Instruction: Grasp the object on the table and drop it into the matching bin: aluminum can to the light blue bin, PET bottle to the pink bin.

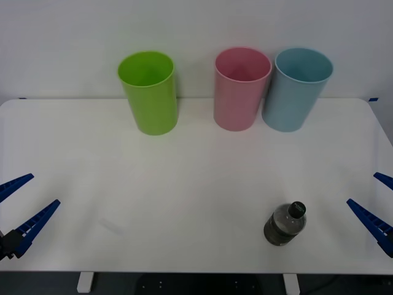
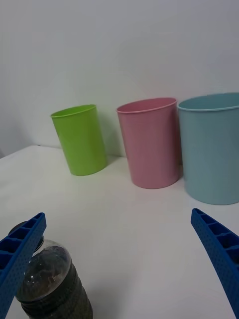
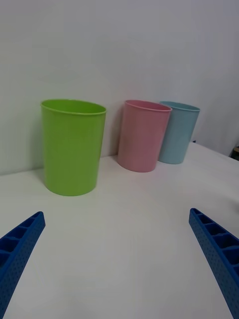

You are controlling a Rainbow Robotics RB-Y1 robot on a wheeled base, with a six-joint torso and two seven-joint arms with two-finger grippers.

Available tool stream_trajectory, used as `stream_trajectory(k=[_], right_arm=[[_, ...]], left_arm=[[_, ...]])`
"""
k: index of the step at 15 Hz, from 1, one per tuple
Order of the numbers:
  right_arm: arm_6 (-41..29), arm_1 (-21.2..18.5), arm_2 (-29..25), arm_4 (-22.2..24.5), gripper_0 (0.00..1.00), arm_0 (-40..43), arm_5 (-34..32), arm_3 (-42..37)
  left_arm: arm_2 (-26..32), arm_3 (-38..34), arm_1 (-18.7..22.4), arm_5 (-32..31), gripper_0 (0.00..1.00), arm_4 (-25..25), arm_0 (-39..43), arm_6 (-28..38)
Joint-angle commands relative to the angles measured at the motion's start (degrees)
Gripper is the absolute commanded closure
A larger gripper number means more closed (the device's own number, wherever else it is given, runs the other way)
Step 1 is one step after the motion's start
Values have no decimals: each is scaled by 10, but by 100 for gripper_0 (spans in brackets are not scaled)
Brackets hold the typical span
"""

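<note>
The PET bottle (image 1: 285,224) stands upright at the lower right of the front view on the white bench (image 1: 196,184), well apart from the pink bin (image 1: 241,89), which sits between the lime green bin (image 1: 149,92) and the light blue bin (image 1: 298,89) along the top. Bring your right claw (image 1: 376,206), wide open and empty at the right edge, in low and level so its fingers straddle the bottle's body below the cap, squarely centred before closing. Your left claw (image 1: 21,206) waits at the lower left edge, equally spread and holding nothing.
</note>
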Motion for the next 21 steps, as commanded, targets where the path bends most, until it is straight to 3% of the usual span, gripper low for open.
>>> stream_trajectory(k=[1,4,14,17,21], right_arm=[[0,0,0,0,0,0,0,0],[2,21,0,0,0,9,1,10],[26,-16,28,-9,0,39,0,7],[48,-29,38,-9,0,48,-19,7],[134,-51,59,-8,0,61,-22,7]], left_arm=[[0,0,0,0,0,0,0,0],[0,0,0,0,0,0,0,0],[0,0,0,0,0,0,0,0],[0,0,0,0,0,0,0,0],[0,0,0,0,0,0,0,0]])
